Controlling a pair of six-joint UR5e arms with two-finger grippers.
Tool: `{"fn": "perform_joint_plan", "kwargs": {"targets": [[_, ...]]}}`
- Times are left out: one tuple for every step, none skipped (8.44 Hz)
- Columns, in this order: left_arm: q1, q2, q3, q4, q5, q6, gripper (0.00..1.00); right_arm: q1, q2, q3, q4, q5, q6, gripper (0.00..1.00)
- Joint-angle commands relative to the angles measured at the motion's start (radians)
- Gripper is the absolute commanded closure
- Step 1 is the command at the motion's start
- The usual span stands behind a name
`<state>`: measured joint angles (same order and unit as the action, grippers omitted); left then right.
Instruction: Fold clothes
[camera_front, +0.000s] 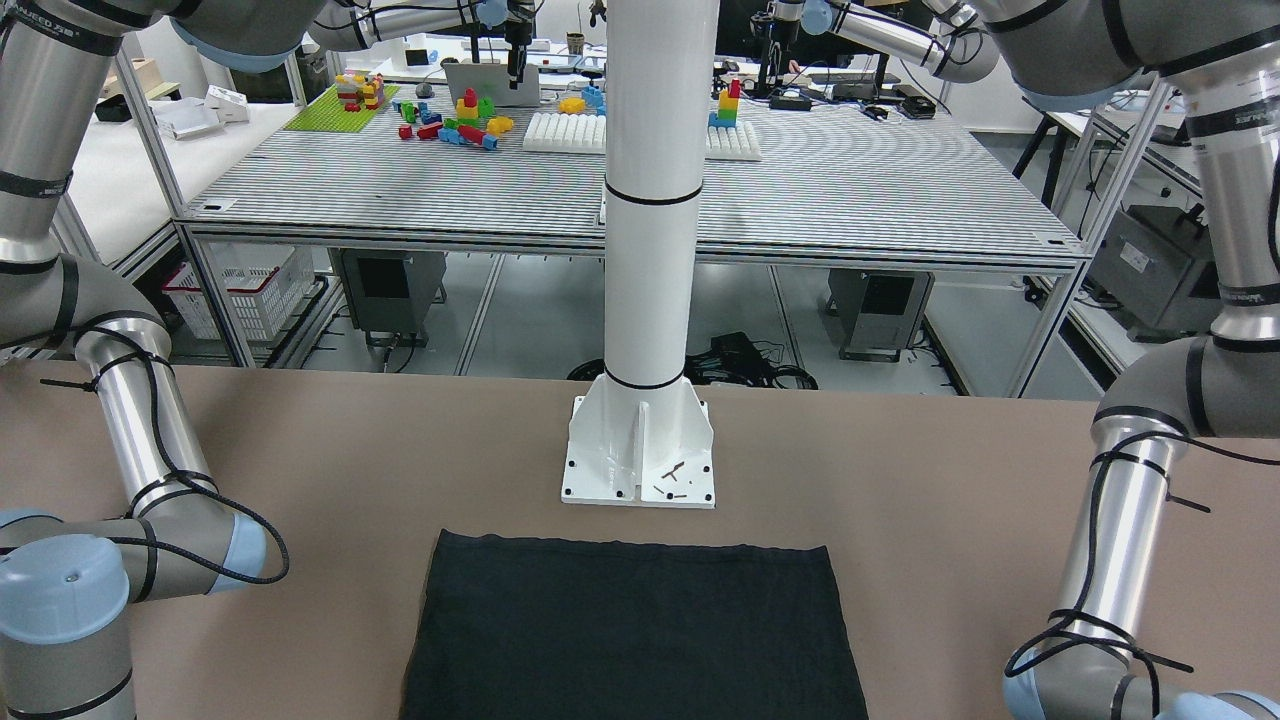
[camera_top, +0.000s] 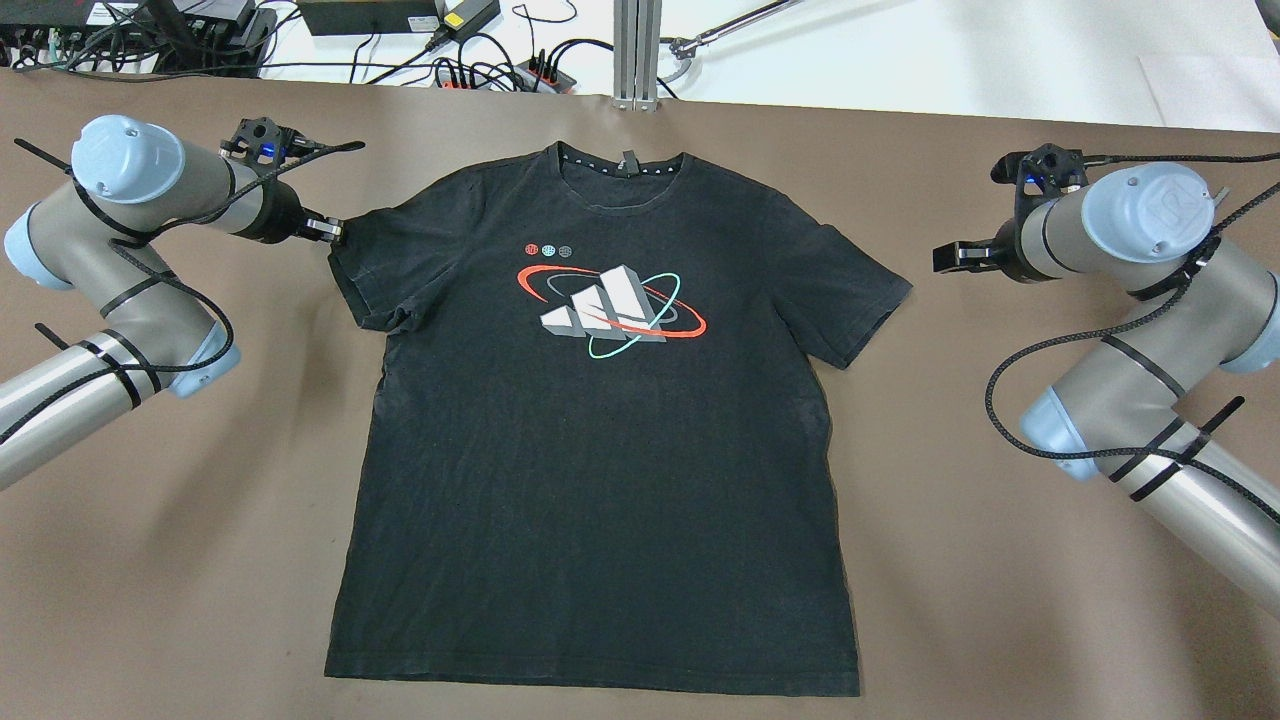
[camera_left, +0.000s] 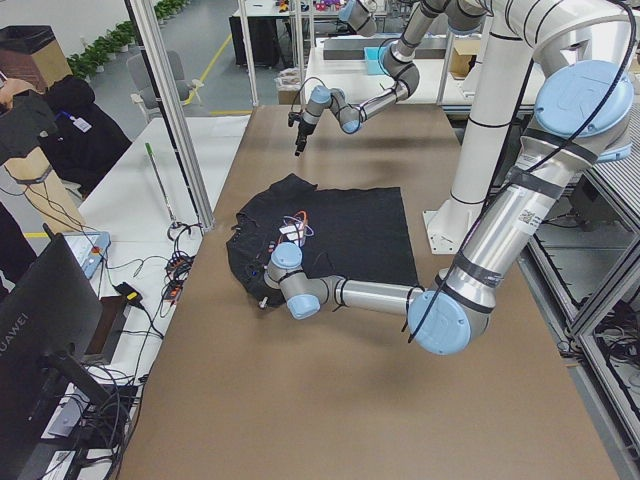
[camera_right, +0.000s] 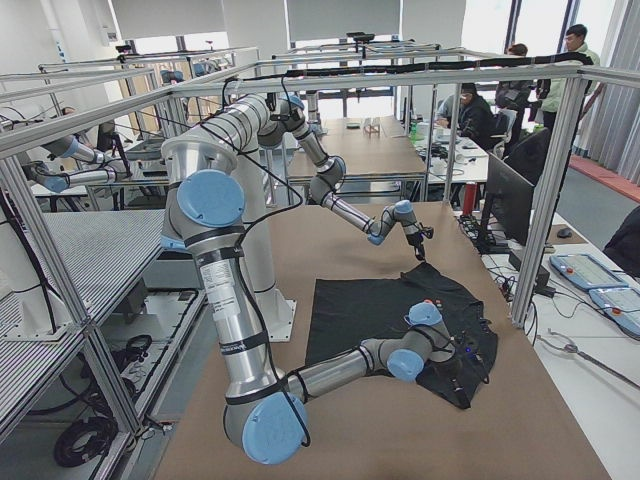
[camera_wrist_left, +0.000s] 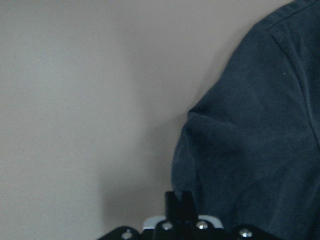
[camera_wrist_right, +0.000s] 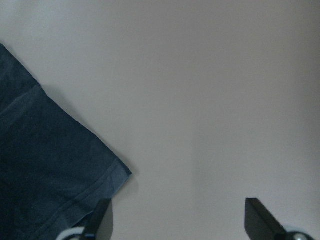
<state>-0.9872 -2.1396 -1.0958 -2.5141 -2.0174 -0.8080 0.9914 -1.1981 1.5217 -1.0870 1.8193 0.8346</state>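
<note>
A black T-shirt (camera_top: 600, 430) with a red, white and teal print lies flat and face up on the brown table (camera_top: 1000, 600), collar at the far side. Its plain hem end shows in the front-facing view (camera_front: 630, 630). My left gripper (camera_top: 325, 230) sits at the edge of the shirt's left sleeve (camera_top: 365, 275), which is rumpled inward. In the left wrist view its fingers (camera_wrist_left: 178, 202) are shut beside the sleeve (camera_wrist_left: 250, 150); I cannot tell whether fabric is pinched. My right gripper (camera_top: 950, 255) is open, just off the other sleeve (camera_top: 860, 300), its fingers (camera_wrist_right: 260, 217) wide apart over bare table.
The white pillar's base plate (camera_front: 640, 460) stands just behind the hem. Cables and power strips (camera_top: 480, 60) and an aluminium post (camera_top: 637, 50) line the far edge. A monitor (camera_left: 50, 340) and seated people are past the table's end.
</note>
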Motion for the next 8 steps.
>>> {"fn": "perform_joint_plan", "kwargs": {"targets": [[0.007, -0.017, -0.105, 0.014, -0.001, -0.213, 1.00, 0.000, 0.000, 0.002, 0.001, 0.000, 0.003, 0.07], [0.018, -0.045, -0.133, 0.036, 0.003, -0.296, 1.00, -0.002, -0.001, 0.002, 0.001, 0.000, 0.003, 0.07], [0.060, -0.077, -0.159, 0.073, 0.020, -0.350, 1.00, -0.005, -0.002, 0.002, 0.002, 0.000, 0.003, 0.07], [0.105, -0.126, -0.173, 0.128, 0.084, -0.390, 1.00, -0.008, -0.002, 0.002, 0.002, -0.002, 0.003, 0.07], [0.172, -0.167, -0.170, 0.179, 0.164, -0.416, 1.00, -0.008, -0.002, 0.002, 0.002, -0.002, 0.004, 0.07], [0.224, -0.189, -0.168, 0.202, 0.230, -0.431, 1.00, -0.008, -0.002, 0.002, 0.002, -0.002, 0.015, 0.07], [0.267, -0.201, -0.156, 0.204, 0.273, -0.457, 1.00, -0.010, -0.003, 0.002, 0.010, -0.002, 0.017, 0.07], [0.304, -0.218, -0.135, 0.205, 0.328, -0.462, 1.00, -0.014, -0.006, 0.000, 0.012, -0.002, 0.018, 0.07]]}}
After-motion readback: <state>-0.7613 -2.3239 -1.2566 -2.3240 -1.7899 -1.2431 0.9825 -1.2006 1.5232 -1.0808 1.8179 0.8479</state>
